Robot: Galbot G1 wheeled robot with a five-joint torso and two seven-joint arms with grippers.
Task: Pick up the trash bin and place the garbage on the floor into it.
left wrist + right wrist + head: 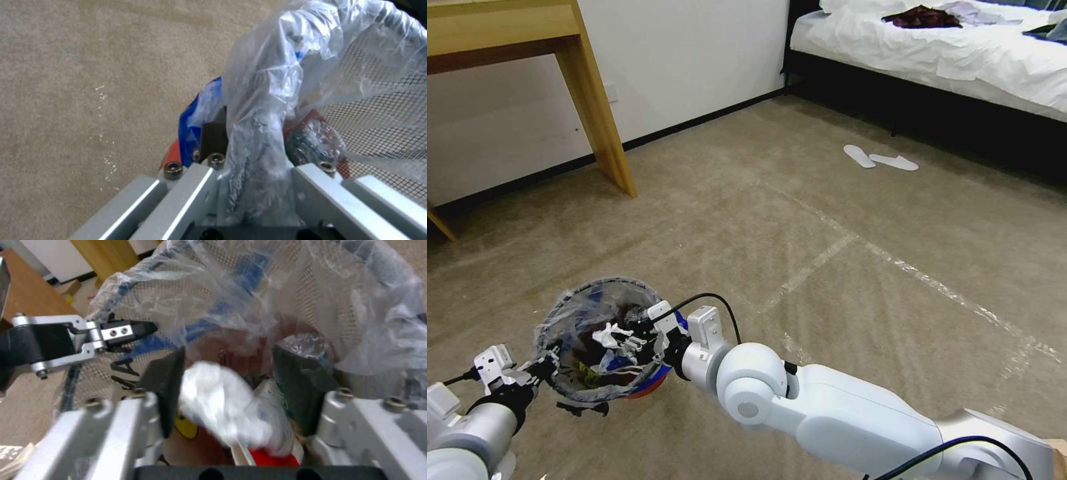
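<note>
Left gripper (547, 365) clamped the trash bin (602, 341) rim, holding it above the floor (827, 267). Right gripper (639, 333), inside, was parted around a tissue wad (213, 400). Withdrawing carelessly might snag the liner and tip it.

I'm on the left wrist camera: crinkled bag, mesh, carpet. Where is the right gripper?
Observer: The right gripper reaches into the trash bin's mouth, across from the left gripper clamped on the rim.
Operator: Is it carrying anything?
Observer: Its jaws stand apart, with a white tissue wad between them.
Operator: What's on the floor ahead?
Observer: A pair of white slippers beside the bed.
</note>
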